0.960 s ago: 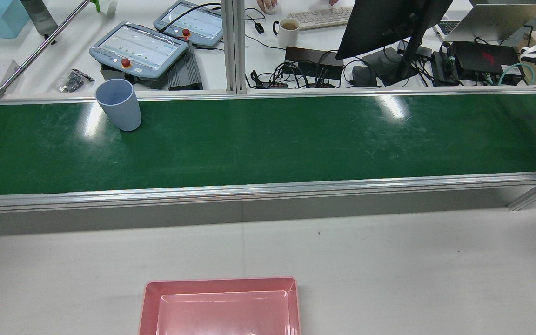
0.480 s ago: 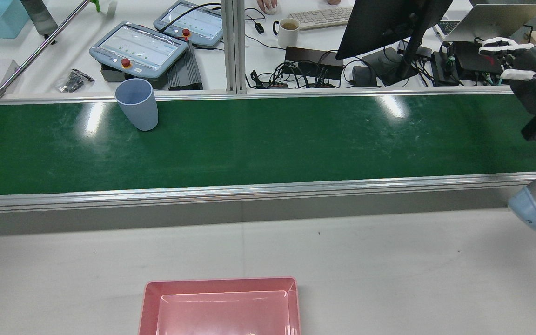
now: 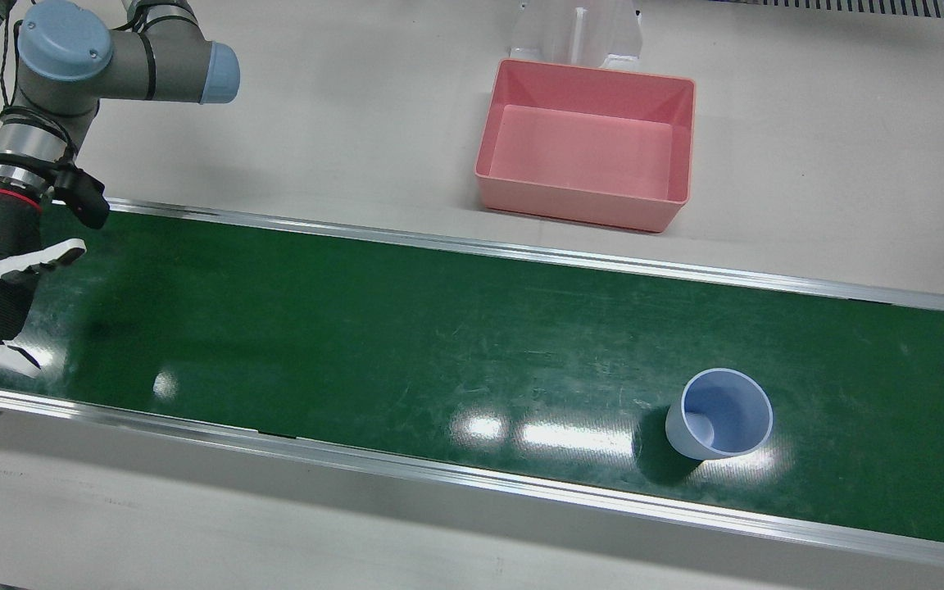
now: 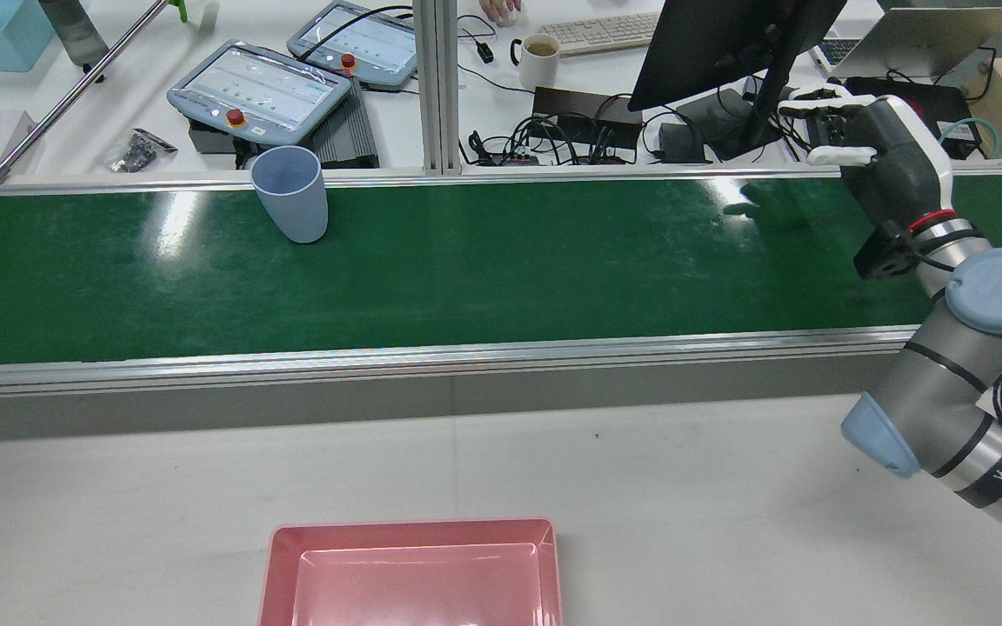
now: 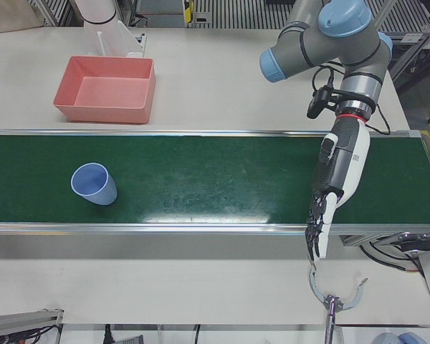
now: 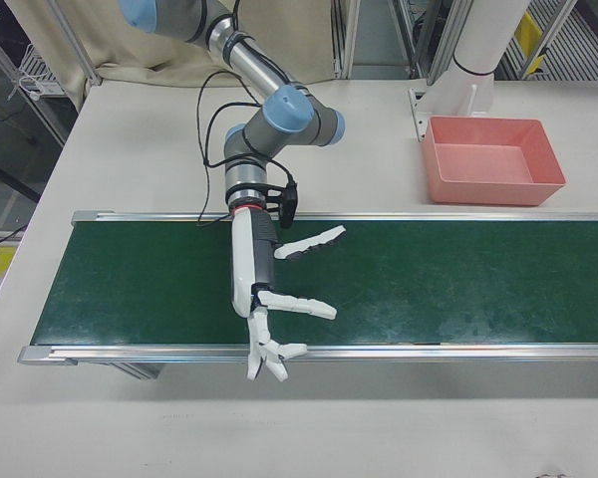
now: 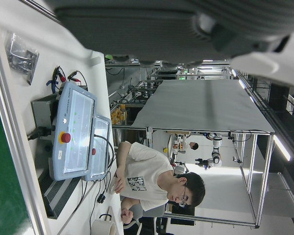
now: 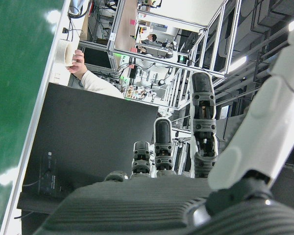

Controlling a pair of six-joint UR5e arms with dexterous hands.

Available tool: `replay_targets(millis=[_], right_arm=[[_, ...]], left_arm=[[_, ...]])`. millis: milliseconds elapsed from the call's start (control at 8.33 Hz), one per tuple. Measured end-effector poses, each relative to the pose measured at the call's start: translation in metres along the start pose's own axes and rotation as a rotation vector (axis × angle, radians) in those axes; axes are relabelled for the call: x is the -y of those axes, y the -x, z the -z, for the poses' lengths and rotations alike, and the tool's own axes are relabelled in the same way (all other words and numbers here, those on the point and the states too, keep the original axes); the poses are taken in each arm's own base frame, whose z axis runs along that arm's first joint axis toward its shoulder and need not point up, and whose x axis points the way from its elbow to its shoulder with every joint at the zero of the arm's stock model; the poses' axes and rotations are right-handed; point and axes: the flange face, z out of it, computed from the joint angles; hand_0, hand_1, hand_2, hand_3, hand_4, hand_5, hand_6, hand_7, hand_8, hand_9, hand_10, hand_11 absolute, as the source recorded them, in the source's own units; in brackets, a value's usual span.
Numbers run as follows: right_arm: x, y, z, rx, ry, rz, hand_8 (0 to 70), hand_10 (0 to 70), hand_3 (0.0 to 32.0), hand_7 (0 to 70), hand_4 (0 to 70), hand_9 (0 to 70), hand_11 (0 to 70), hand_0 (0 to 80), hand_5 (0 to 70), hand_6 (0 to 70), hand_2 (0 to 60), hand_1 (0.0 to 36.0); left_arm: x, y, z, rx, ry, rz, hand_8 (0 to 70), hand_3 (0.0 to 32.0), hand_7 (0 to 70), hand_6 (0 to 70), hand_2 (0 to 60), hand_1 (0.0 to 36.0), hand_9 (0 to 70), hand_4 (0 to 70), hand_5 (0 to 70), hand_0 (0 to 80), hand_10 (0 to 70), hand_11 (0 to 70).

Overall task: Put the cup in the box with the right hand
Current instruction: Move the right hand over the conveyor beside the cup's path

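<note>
Cup [image 4: 290, 193] upright on the green belt [image 4: 501, 261], untouched.
My right hand [image 4: 884, 152] hovered at the belt's 3 o'clock end, fingers apart; pink box [image 4: 414, 574] at 6 o'clock.

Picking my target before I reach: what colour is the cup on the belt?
Pale blue. The cup shows best in the front view, upright on the green belt.

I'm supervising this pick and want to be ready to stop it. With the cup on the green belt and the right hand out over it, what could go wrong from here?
The cup stands upright near the belt's far edge, far from the open right hand; a sideways approach may tip it or push it off the rail.

The pink box sits off the belt, so the carry must clear its wall.
</note>
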Motion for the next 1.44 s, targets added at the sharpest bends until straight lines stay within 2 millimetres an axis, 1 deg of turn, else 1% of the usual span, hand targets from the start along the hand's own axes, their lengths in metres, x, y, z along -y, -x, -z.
replay_targets(millis=[240, 480, 600, 720, 960, 1080, 1440], right_arm=[[-0.033, -0.030, -0.006, 0.020, 0.016, 0.002, 6.7, 0.0, 0.0, 53.4, 66.7, 18.4, 0.0, 51.4, 1.3, 10.0, 0.0, 2.7], [-0.064, -0.050, -0.014, 0.035, 0.016, 0.011, 7.1, 0.0, 0.0, 55.4, 66.8, 19.2, 0.0, 51.5, 1.4, 10.4, 0.0, 2.6], [-0.074, -0.062, -0.013, 0.048, 0.006, 0.015, 7.2, 0.0, 0.0, 56.8, 69.4, 19.6, 0.0, 51.8, 1.3, 10.7, 0.0, 2.8], [-0.081, -0.073, -0.012, 0.058, -0.001, 0.016, 7.7, 0.0, 0.0, 63.7, 70.0, 21.4, 0.0, 52.8, 1.4, 12.0, 0.0, 3.7], [-0.100, -0.092, -0.016, 0.058, -0.006, 0.014, 8.0, 0.0, 0.0, 69.6, 70.0, 23.1, 0.0, 53.7, 1.5, 13.0, 0.0, 4.4], [-0.108, -0.099, -0.018, 0.059, -0.011, 0.015, 8.1, 0.0, 0.0, 69.0, 70.0, 23.0, 0.0, 53.5, 1.5, 13.0, 0.0, 4.1], [-0.124, -0.124, -0.025, 0.051, -0.017, 0.016, 8.7, 0.0, 0.0, 70.0, 70.0, 25.3, 0.0, 52.6, 1.5, 14.5, 0.0, 8.3]], left_arm=[[0.000, 0.000, 0.000, 0.000, 0.000, 0.000, 0.0, 0.0, 0.0, 0.0, 0.0, 0.0, 0.0, 0.0, 0.0, 0.0, 0.0, 0.0], [0.000, 0.000, -0.001, 0.001, -0.001, 0.000, 0.0, 0.0, 0.0, 0.0, 0.0, 0.0, 0.0, 0.0, 0.0, 0.0, 0.0, 0.0], [0.000, 0.000, -0.001, 0.001, -0.001, 0.000, 0.0, 0.0, 0.0, 0.0, 0.0, 0.0, 0.0, 0.0, 0.0, 0.0, 0.0, 0.0], [0.000, 0.000, -0.001, 0.001, -0.001, 0.000, 0.0, 0.0, 0.0, 0.0, 0.0, 0.0, 0.0, 0.0, 0.0, 0.0, 0.0, 0.0], [0.000, 0.000, -0.001, 0.000, -0.002, 0.001, 0.0, 0.0, 0.0, 0.0, 0.0, 0.0, 0.0, 0.0, 0.0, 0.0, 0.0, 0.0], [0.000, 0.000, -0.001, 0.000, -0.001, 0.000, 0.0, 0.0, 0.0, 0.0, 0.0, 0.0, 0.0, 0.0, 0.0, 0.0, 0.0, 0.0], [0.000, 0.000, -0.001, 0.001, -0.003, 0.001, 0.0, 0.0, 0.0, 0.0, 0.0, 0.0, 0.0, 0.0, 0.0, 0.0, 0.0, 0.0]])
